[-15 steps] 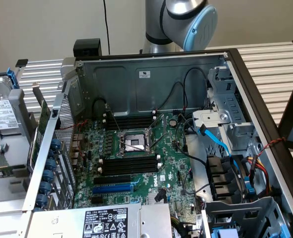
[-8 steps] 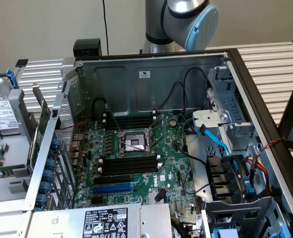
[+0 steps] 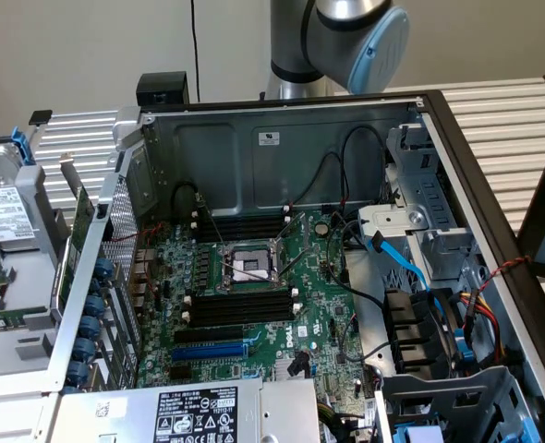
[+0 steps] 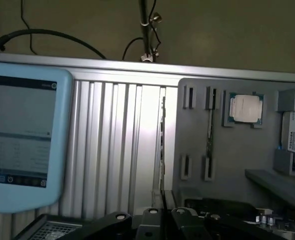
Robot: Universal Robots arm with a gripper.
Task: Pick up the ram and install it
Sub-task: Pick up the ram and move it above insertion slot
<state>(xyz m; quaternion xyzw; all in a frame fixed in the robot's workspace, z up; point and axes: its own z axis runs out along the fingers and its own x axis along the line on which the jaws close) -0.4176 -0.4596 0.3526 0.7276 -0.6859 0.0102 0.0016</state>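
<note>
The gripper [image 4: 165, 224] hangs with jaws set nearly together, holding the ram. The ram [image 4: 209, 134] — the thin strip seen edge-on between the jaws — should be light, stiff and fragile; hold it by the upper edge, clear of contacts.

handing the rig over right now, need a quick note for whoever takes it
Gripper: closed on the ram, outside the case and facing the grey parts tray.
Ram: picked up, held in the gripper.
Done: the ram is picked up. The memory slots on the board in the open case look empty.
Left: carrying the ram to the board and installing it.
</note>
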